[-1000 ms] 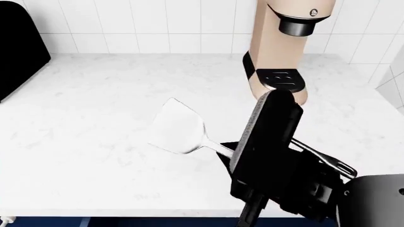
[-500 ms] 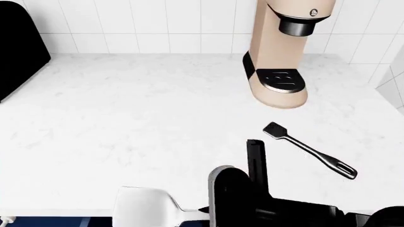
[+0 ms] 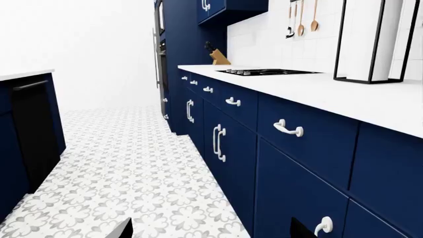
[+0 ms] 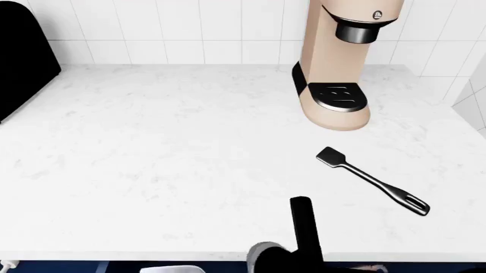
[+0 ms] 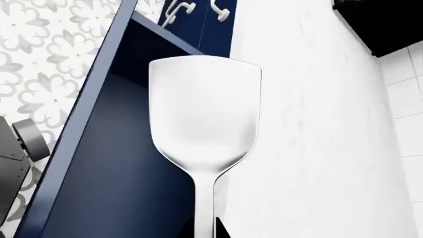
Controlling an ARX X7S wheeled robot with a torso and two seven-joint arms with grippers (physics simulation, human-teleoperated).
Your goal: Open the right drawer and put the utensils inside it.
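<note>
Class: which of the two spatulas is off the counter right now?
The grey broad-bladed spatula, carried above the open drawer; the slim black spatula lies on the counter.

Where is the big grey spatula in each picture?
Head view: only its blade peeks in at the bottom edge, below the counter's front edge.
Right wrist view: the blade fills the middle, over the open drawer and the counter edge.
Left wrist view: not in it.
Shared landmark: the white counter.
</note>
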